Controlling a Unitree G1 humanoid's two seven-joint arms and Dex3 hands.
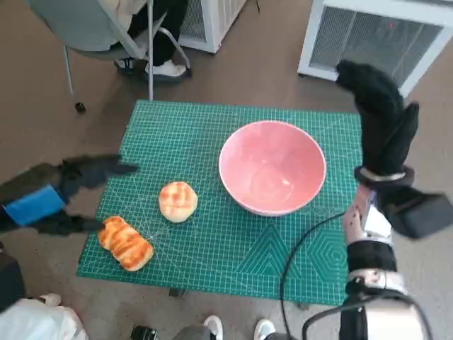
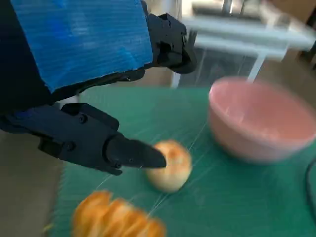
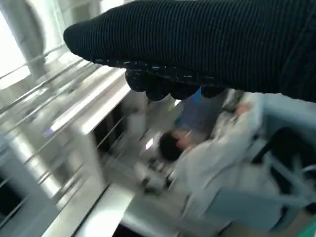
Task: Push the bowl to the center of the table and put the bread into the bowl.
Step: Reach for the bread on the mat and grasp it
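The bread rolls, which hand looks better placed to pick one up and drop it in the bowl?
Probably the left hand: it hangs open beside the long loaf and near the round bun. The right hand is raised beyond the pink bowl, far from both.

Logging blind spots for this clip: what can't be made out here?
- Right hand, head view: raised off the table; whether its fingers are apart is unclear.
- Right wrist view: glove fills the top, rest blurred; no table.
- Long bread, left wrist view: blurred, cut by the edge.
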